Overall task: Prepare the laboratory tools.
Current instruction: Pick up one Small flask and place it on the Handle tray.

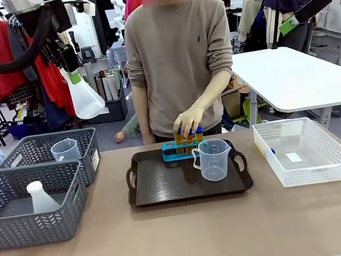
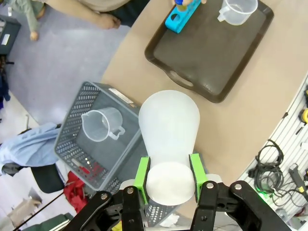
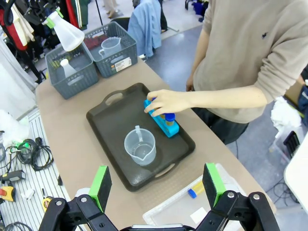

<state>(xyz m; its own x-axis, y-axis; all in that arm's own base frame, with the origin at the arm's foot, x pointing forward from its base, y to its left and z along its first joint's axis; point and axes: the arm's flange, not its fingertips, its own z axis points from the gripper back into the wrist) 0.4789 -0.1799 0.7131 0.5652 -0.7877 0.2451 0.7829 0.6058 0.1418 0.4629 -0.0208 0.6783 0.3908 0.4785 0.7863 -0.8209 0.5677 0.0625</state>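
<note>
High over the grey baskets, my left gripper (image 1: 69, 71) (image 2: 168, 173) is shut on the neck of a translucent white conical flask (image 1: 85, 97) (image 2: 169, 122), base hanging down. On the dark tray (image 1: 167, 190) stand a clear handled beaker (image 1: 213, 159) (image 3: 140, 147) and a blue rack (image 1: 173, 153) (image 3: 168, 127). The person's hand (image 1: 189, 122) rests on amber blue-capped tubes (image 1: 188, 138) in the rack. My right gripper (image 3: 156, 185) hovers open high up to the right of the tray, nothing between its pads.
Two grey mesh baskets sit at the left: the far one (image 1: 89, 147) holds another beaker (image 1: 65, 149), the near one (image 1: 18, 230) another flask (image 1: 40, 196). A white mesh basket (image 1: 332, 167) at the right holds a capped tube (image 3: 195, 190). A white table (image 1: 299, 78) stands behind.
</note>
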